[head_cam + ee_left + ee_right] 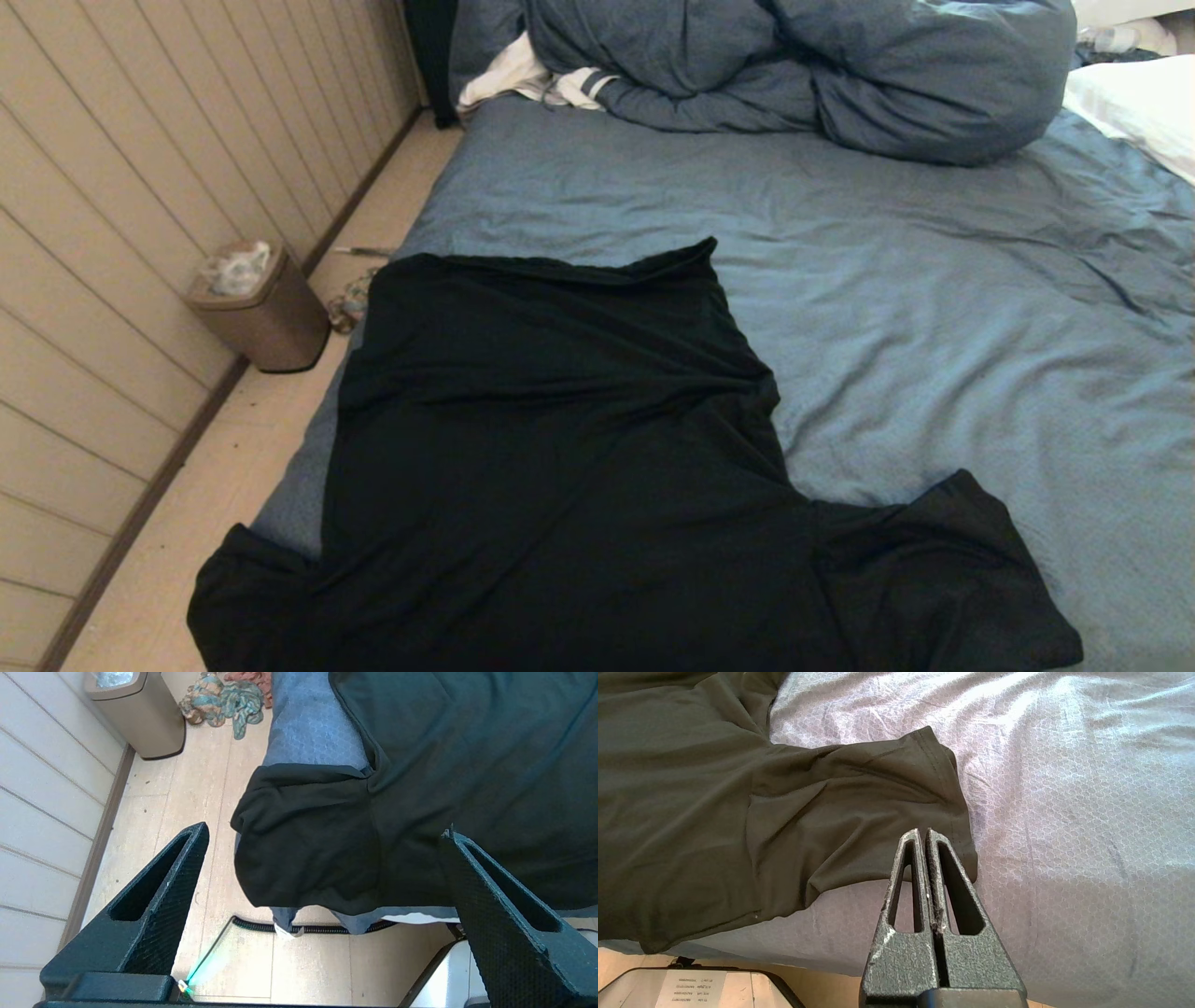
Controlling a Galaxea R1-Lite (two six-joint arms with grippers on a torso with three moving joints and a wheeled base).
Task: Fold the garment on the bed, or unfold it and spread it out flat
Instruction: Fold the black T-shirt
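Both of my grippers hang parked near the foot of the bed, touching nothing. My left gripper has its fingers spread wide above the garment's left sleeve, which droops over the mattress edge toward the floor. My right gripper is pressed closed, empty, over the right sleeve. Plain side up, the black shirt lies spread on the bed's near left part, well short of the bunched duvet.

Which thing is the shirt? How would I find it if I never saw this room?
Start at the big bed with the wrinkled blue-grey sheet. On its near end, close to the wall side, a black T-shirt lies spread out, one sleeve drooping off the edge. Unlike the bunched blue-grey duvet at the far end, it is flat and black.
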